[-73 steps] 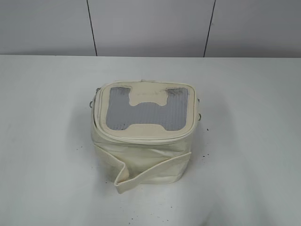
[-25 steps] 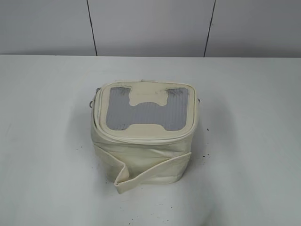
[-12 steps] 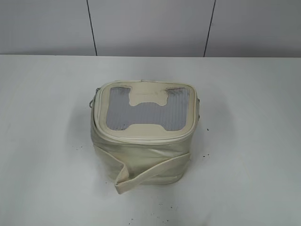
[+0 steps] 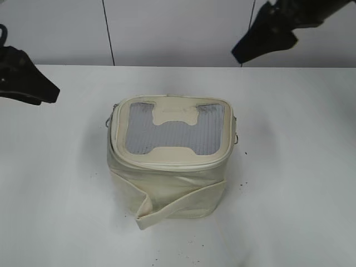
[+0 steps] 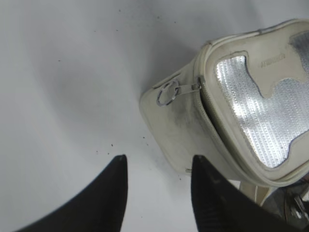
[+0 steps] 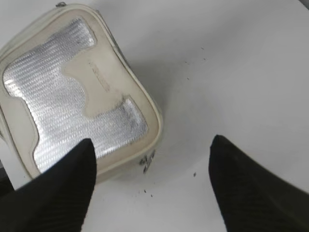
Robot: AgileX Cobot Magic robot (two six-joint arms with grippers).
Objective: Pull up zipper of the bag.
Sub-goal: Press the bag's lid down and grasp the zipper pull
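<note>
Grippers had just entered view: the left gripper (image 4: 30, 86) left of the bag (image 4: 169, 167), the right gripper (image 4: 264, 39) above its far right, both spread open and empty. The zipper (image 5: 205, 99), ringed pull at the bag's left corner, remained untouched, so approach was only beginning.

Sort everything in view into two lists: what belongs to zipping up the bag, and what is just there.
Belongs to the job:
- small boxy cream leatherette bag with silvery mesh top
- cream zipper at the lid rim, with a silver ring pull
- left gripper, open, short of the bag
- right gripper, open, above the bag

Just there:
- white table
- dark specks beside the bag
</note>
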